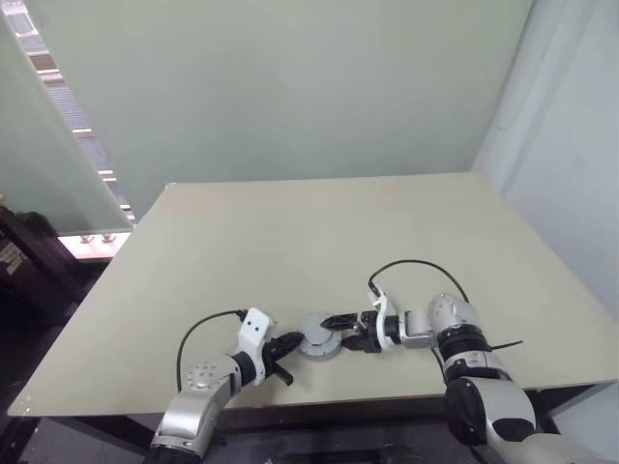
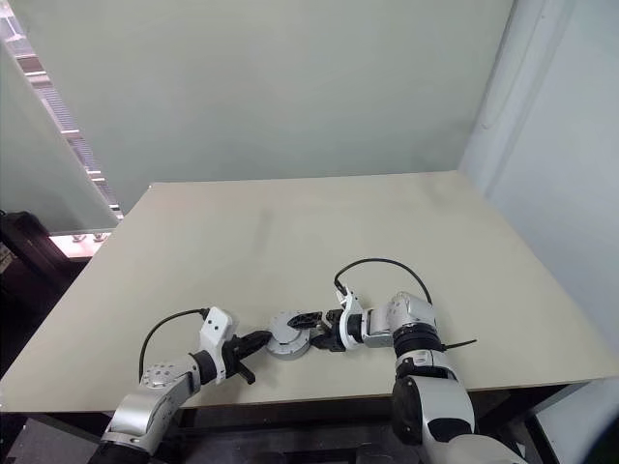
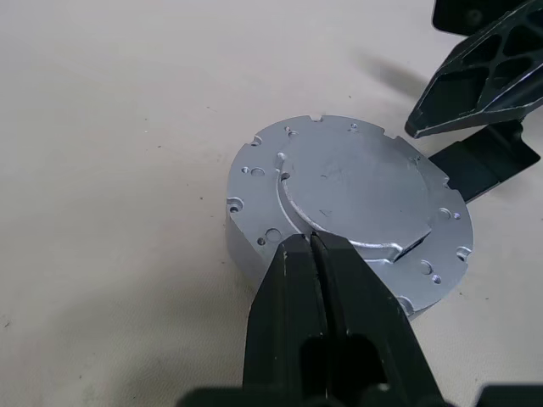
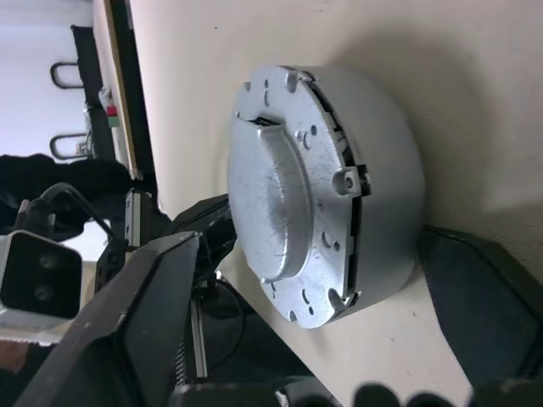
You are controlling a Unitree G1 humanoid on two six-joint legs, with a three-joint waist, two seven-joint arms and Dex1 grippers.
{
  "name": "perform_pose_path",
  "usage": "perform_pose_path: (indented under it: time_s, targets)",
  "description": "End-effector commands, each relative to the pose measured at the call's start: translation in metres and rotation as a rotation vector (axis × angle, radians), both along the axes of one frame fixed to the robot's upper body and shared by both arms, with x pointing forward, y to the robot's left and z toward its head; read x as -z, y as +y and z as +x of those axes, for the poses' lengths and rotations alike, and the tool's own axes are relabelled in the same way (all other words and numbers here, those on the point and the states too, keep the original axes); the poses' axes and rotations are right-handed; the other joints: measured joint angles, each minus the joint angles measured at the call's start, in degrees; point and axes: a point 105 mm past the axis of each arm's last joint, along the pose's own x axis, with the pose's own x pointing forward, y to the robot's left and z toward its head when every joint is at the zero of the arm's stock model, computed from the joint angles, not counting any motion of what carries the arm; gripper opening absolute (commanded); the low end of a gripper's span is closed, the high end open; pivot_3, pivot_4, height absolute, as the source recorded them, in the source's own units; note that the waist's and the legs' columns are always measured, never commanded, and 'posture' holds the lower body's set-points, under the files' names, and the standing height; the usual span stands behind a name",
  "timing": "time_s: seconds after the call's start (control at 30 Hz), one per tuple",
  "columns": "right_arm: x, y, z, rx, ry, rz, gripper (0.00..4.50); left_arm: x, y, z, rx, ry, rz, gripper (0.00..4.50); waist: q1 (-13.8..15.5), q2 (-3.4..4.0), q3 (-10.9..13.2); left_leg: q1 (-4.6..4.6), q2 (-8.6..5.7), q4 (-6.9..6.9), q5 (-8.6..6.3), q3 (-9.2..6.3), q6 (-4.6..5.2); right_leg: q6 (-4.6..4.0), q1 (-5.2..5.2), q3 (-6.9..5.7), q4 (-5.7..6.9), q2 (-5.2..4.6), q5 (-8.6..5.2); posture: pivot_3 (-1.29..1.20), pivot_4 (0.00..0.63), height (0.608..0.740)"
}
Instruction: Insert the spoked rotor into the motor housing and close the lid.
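Lid (image 3: 348, 182) seated on motor housing (image 4: 386, 178) near table's (image 1: 290, 232) front edge, between closed, empty left gripper (image 3: 312, 248) at its rim and right gripper (image 1: 340, 329), jaws spread astride it.

A round silver-grey motor housing (image 3: 348, 212) is seen lying flat on the pale beige table (image 3: 110, 127), with the lid (image 3: 352, 188) seated on its top face. Small holes and notches are spread around the rim of that face. The left gripper (image 3: 312, 244) is pressed shut, its two black fingers (image 3: 288, 288) together, with the tips at the housing's near edge. The right gripper's black fingers (image 3: 484, 80) are seen just beyond the housing's far side, set apart.
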Motion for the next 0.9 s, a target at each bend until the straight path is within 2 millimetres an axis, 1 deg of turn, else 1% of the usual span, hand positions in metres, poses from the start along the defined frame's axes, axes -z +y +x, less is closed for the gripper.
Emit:
perform_pose_path:
  time_s: [0.03,0.13,0.2,0.27,0.33,0.53,0.7,0.73,0.8,0.9]
  targets:
    - [-0.007,0.014,0.0,-0.005,-0.001,0.057,3.15,0.003,-0.009,-0.001,0.029,0.012,-0.002,0.0,0.0,0.0,0.0,0.0,0.01,0.0,0.0,0.0,0.0,0.0,0.0,0.0,0.0,0.0,0.0,0.0,0.0,0.74]
    - [-0.006,0.014,-0.001,-0.001,0.007,0.055,2.21,0.003,-0.009,-0.001,0.027,0.012,-0.002,0.0,-0.07,0.03,-0.02,-0.01,0.02,-0.01,0.0,0.02,0.0,0.0,-0.02,0.01,0.01,0.01,0.0,0.0,0.0,0.74]
    - [-0.005,0.014,-0.001,0.001,0.012,0.053,1.87,0.003,-0.009,-0.001,0.026,0.012,-0.003,0.0,-0.09,0.06,-0.04,0.03,0.05,-0.01,0.0,0.04,0.01,0.0,-0.01,0.01,0.02,0.05,0.0,0.0,0.0,0.74]
    - [-0.004,0.013,-0.002,0.003,0.016,0.05,1.34,0.002,-0.009,0.0,0.025,0.01,-0.008,0.0,-0.09,0.1,-0.07,0.02,0.06,-0.03,0.0,0.05,0.01,0.0,-0.04,0.02,0.03,0.06,0.0,0.0,0.0,0.74]
    - [-0.002,0.013,-0.002,0.004,0.019,0.047,1.24,0.001,-0.009,0.0,0.025,0.007,-0.013,0.0,-0.09,0.12,-0.1,0.06,0.08,-0.06,0.0,0.05,0.01,0.0,-0.02,0.02,0.04,0.07,0.0,0.0,0.0,0.74]
    - [0.001,0.011,-0.003,0.013,0.023,0.035,1.24,-0.002,-0.009,0.003,0.013,-0.005,-0.034,0.0,-0.09,0.16,-0.12,0.06,0.1,-0.06,0.0,0.06,0.01,0.0,-0.04,0.02,0.06,0.1,0.0,0.0,0.0,0.74]
    - [0.003,0.01,-0.004,0.027,0.028,0.04,1.24,-0.009,-0.001,0.008,-0.038,-0.002,-0.083,0.0,-0.09,0.16,-0.12,0.06,0.11,-0.04,0.0,0.07,0.01,0.0,-0.04,0.02,0.06,0.1,0.0,0.0,0.0,0.74]
    - [0.004,0.009,-0.004,0.031,0.029,0.04,1.24,-0.013,0.002,0.007,-0.038,0.009,-0.105,0.37,-0.1,0.16,-0.12,0.05,0.11,-0.04,0.0,0.07,0.01,0.0,-0.04,0.02,0.06,0.1,0.0,0.0,0.0,0.74]
    - [0.005,0.009,-0.004,0.038,0.03,0.038,1.24,-0.025,0.012,0.011,-0.087,-0.003,-0.154,0.81,-0.26,0.15,-0.12,0.03,0.13,-0.03,0.0,0.07,0.01,0.0,-0.06,0.02,0.08,0.11,0.0,0.0,0.0,0.74]
    - [0.006,0.008,-0.004,0.046,0.03,0.035,1.24,-0.041,0.033,0.013,-0.147,-0.01,-0.221,1.84,-0.97,0.11,-0.13,0.01,0.16,-0.08,0.0,0.06,0.01,0.01,-0.12,0.01,0.08,0.12,0.01,0.0,0.0,0.74]
